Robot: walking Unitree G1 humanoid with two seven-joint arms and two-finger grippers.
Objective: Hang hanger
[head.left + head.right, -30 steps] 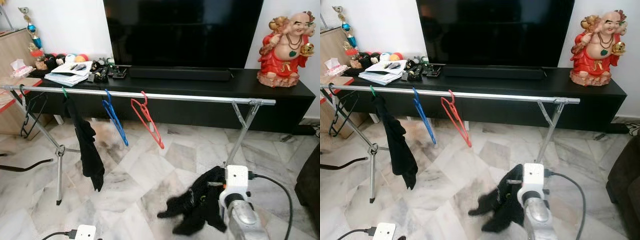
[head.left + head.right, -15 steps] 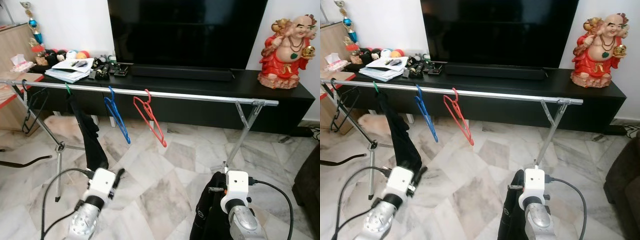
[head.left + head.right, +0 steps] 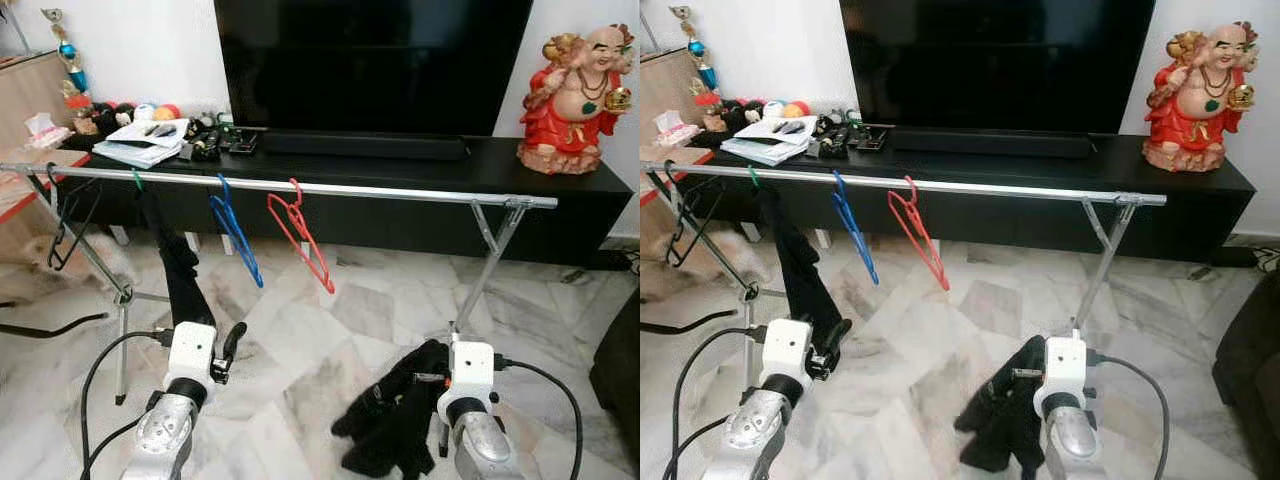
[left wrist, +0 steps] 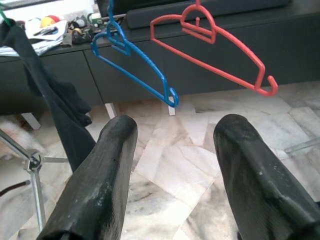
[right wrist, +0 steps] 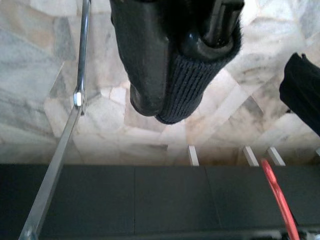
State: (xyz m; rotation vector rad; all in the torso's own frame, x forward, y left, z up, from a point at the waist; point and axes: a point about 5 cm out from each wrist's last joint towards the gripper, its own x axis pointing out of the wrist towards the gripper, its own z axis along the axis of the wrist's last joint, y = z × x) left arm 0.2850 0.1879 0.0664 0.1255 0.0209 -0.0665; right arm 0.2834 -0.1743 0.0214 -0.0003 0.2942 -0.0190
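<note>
A silver rack rail (image 3: 400, 194) runs across in front of the TV console. On it hang a red hanger (image 3: 302, 243), a blue hanger (image 3: 236, 240) and a black garment on a green hook (image 3: 182, 272). Low at the right, my right gripper (image 5: 175, 60) is shut on a black knitted garment (image 3: 392, 422), which bunches out to its left above the floor. Whether a hanger is inside that garment is hidden. My left gripper (image 4: 176, 127) is open and holds nothing; it is raised low at the left and points toward the blue hanger (image 4: 132, 62) and the red hanger (image 4: 215, 55).
Behind the rack, a black TV console (image 3: 560, 185) carries a TV (image 3: 370, 60), a red statue (image 3: 578, 100) and papers (image 3: 148, 142). A black hanger (image 3: 62, 222) hangs at the rail's left end. The rack's legs (image 3: 487, 268) stand on the marble floor. A dark sofa edge (image 3: 620, 365) is at right.
My left arm rose into view with its fingers apart. The black garment in my right gripper swung from hanging straight down back out to the left.
</note>
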